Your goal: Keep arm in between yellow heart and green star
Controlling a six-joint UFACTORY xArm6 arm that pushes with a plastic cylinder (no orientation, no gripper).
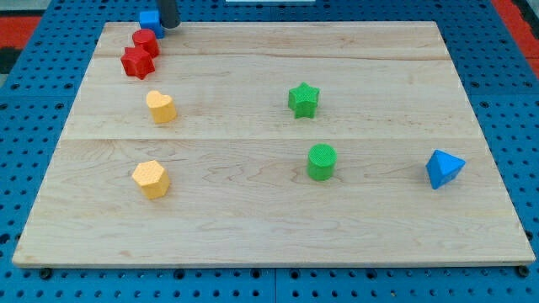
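Bench, left to right: yellow hexagon, green cylinder, blue pyramid; yellow heart left, green star centre, well apart. My tip at top-left edge, beside blue cube. No pincer fitted.

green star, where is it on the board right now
The green star sits just right of the board's middle in the upper half, directly above the green cylinder and well to the right of the yellow heart.
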